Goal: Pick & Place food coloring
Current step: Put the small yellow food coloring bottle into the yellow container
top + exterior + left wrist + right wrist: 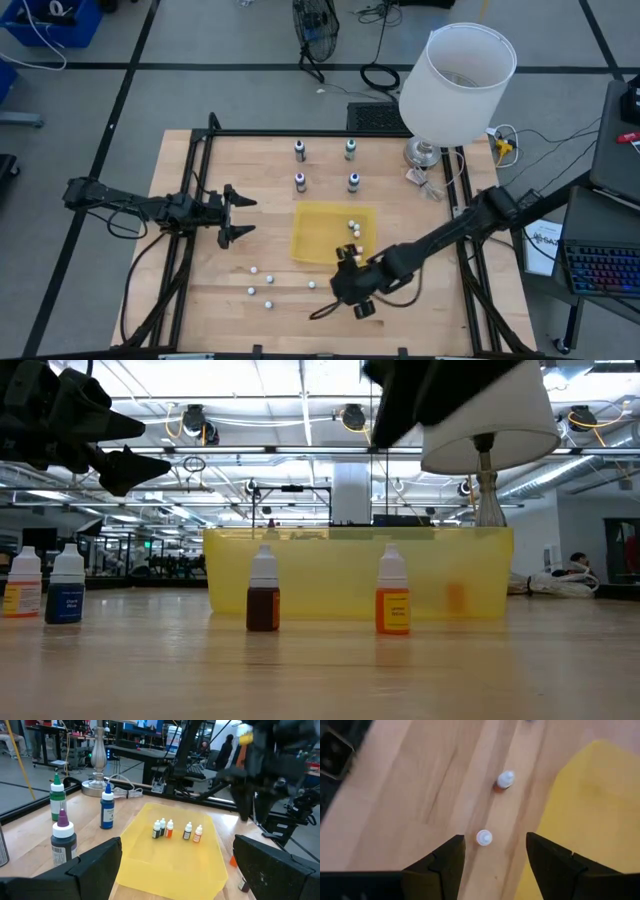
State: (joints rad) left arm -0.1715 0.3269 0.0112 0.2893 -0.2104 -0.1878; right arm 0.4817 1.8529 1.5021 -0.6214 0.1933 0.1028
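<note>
**Beside the yellow tray, the right tool hangs open over a tiny bottle**

Near the tray's front rim, the right tool hangs above the bench with its fingers spread and nothing between them. One pale cap sits almost centred below the gap. A second small bottle with a reddish body stands a little farther along the same plank. The food coloring is split between two places. Several tiny bottles stand upright on the bare wood outside the tray, and five more are already grouped inside it.

These bottles are probably very light, hard plastic and smooth-sided, on a narrow base (so a brush from one finger could tip or skate them). The best hold is likely across the body just under the cap, coming straight down and squeezing gently.

Room is fair. The nearest neighbour stands apart from the target, and the tray rim is close on one side, so the lift needs to clear that wall before crossing over it. Inside, the left half of the tray looks free for setting down. The taller dye bottles and the lamp stand well back. The left tool waits at the bench's left, also open and empty.
</note>
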